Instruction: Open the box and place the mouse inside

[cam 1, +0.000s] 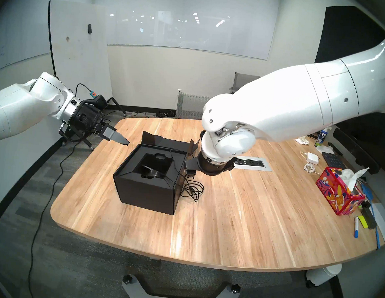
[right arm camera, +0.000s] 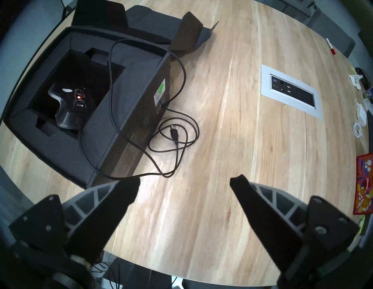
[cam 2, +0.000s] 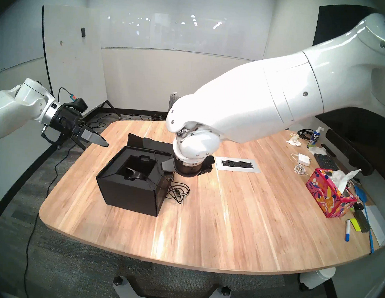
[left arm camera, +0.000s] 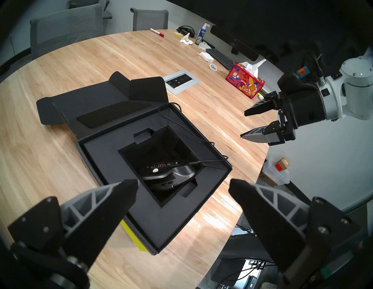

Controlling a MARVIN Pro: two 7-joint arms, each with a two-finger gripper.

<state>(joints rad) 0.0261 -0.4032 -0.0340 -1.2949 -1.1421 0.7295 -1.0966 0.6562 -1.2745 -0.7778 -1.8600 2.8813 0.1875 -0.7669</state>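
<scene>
left hand released | right hand released | mouse in open box

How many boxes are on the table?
2. The open black box sits in the middle with the mouse inside; the red flowery tissue box stands far right, where other things may hide smaller ones.

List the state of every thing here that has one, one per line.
box: open, lid flap folded back.
mouse: in the foam recess, tipped underside up.
cable: hanging over the box wall, coiled on the table.
left claw: open, empty.
right claw: open, empty.
tissue box: tissue sticking out.
</scene>
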